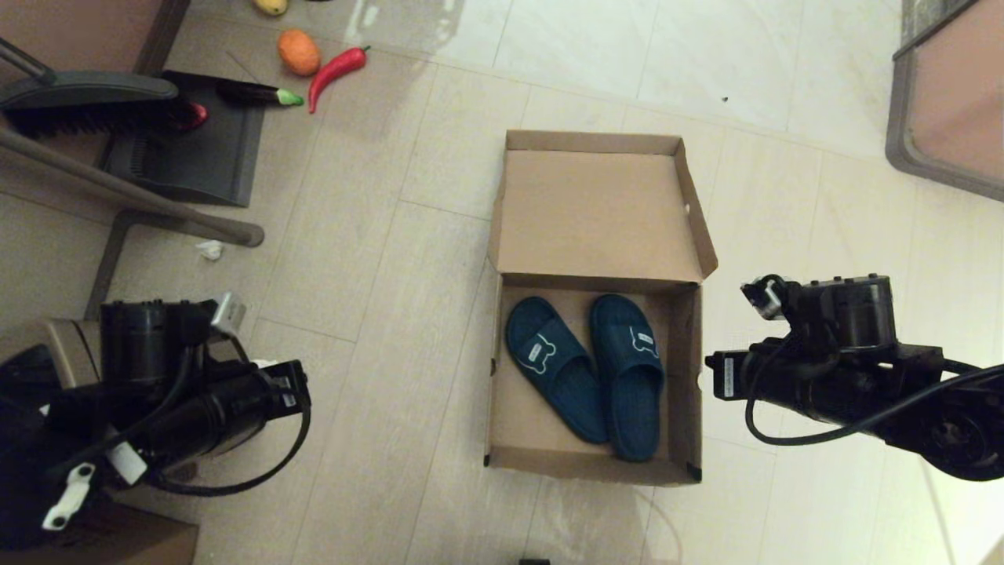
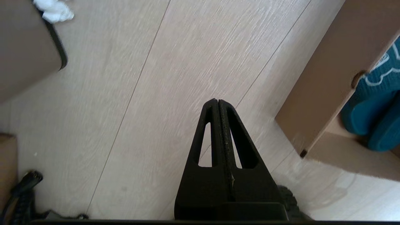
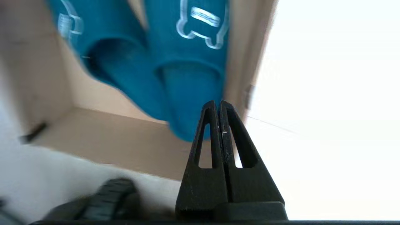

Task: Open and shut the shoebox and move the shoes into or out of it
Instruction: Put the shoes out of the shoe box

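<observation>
The brown cardboard shoebox (image 1: pixel 502 408) stands open on the floor in the middle of the head view, its lid (image 1: pixel 596 212) folded back on the far side. Both teal slide shoes (image 1: pixel 553 365) (image 1: pixel 627 373) lie side by side inside, straps toward the lid. My right gripper (image 3: pixel 218 102) is shut and empty, hovering just outside the box's right wall, with the shoes (image 3: pixel 190 72) and the box's front wall (image 3: pixel 118 140) ahead of it. My left gripper (image 2: pixel 217 100) is shut and empty over bare floor left of the shoebox (image 2: pixel 325 78).
A dark dustpan (image 1: pixel 196 149) and brush (image 1: pixel 86 102) lie at the far left, with an orange (image 1: pixel 299 52), a red chilli (image 1: pixel 337 69) and an eggplant (image 1: pixel 255 94) near them. A crumpled paper (image 1: pixel 209 249) lies on the floor. Furniture (image 1: pixel 949 102) stands at the far right.
</observation>
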Robot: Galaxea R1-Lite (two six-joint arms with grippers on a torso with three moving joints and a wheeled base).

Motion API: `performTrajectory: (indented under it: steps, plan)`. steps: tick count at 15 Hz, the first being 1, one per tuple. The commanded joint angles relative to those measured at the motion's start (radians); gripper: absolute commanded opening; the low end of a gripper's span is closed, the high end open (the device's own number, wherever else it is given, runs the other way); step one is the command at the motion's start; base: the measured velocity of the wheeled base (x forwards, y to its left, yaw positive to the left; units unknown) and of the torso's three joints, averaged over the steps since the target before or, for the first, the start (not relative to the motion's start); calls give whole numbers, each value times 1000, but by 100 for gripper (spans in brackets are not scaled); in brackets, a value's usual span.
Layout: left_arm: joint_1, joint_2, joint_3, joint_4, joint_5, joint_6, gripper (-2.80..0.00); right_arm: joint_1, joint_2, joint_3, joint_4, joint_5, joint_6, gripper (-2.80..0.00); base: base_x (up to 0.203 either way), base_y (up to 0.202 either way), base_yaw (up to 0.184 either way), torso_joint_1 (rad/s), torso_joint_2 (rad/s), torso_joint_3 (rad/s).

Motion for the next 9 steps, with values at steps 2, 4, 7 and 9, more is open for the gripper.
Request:
performTrajectory:
  steps: [2,4,7,9]
  plan:
    - [0,-75,42,-2,-5,-5,-280,28,-25,42,-14,-33,-1,-280,0,0,0,0,0,0]
    - [-1,-86,51,-2,-7,-5,-280,39,-61,78,-63,-34,-4,-280,0,0,0,0,0,0]
    - [-19,-85,54,-2,-7,-5,-280,32,-65,83,-50,-53,12,-280,0,0,0,0,0,0]
    - [-30,-81,63,-2,-8,-5,-280,34,-36,82,-77,-48,12,-280,0,0,0,0,0,0]
